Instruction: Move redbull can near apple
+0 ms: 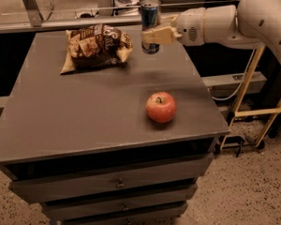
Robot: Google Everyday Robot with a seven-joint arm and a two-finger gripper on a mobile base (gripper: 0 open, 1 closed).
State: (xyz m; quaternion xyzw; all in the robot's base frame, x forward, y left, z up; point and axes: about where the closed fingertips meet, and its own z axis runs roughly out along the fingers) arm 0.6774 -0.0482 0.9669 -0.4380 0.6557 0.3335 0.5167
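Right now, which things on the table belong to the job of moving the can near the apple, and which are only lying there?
For the job:
- can, gripped by the gripper at the back of the table
- apple, front right

Lying about:
- bag, left of the can

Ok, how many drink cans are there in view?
1. The redbull can is at the table's far side, just right of the snack bag, with the gripper shut on it. Another could be hidden behind the bag.
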